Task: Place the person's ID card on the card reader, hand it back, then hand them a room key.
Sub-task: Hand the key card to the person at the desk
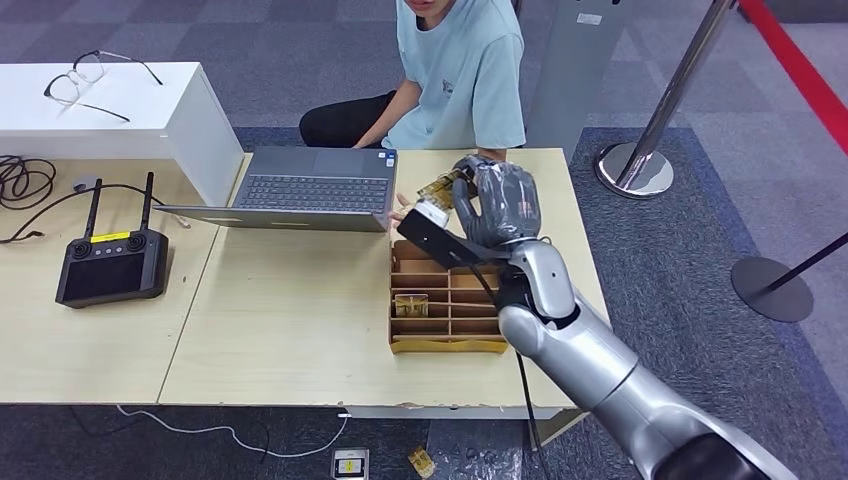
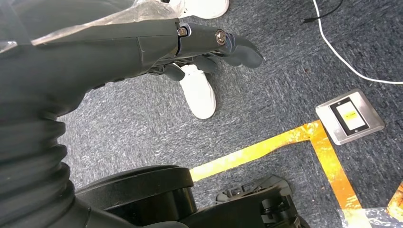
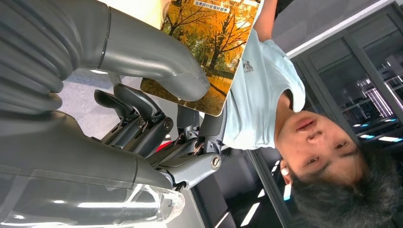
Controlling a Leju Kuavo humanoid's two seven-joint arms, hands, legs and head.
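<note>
My right hand [image 1: 497, 205] is raised over the far end of the cardboard tray [image 1: 447, 345], toward the person [image 1: 460, 70] in a light blue T-shirt seated across the table. It pinches a card printed with orange autumn trees [image 3: 209, 52] between thumb and fingers; the same card [image 1: 440, 186] juts out to the hand's left. The person's hand [image 1: 400, 210] lies on the table just left of the card, by the laptop's corner. A similar golden card [image 1: 411, 304] stands in a tray compartment. My left hand [image 2: 190, 45] hangs over the carpet, fingers extended, holding nothing.
An open laptop [image 1: 310, 190] sits left of the tray. A black remote controller [image 1: 110, 262] and cables [image 1: 25, 185] lie at the table's left, glasses [image 1: 85, 80] on a white box. Stanchion bases [image 1: 635, 170] stand on the floor to the right.
</note>
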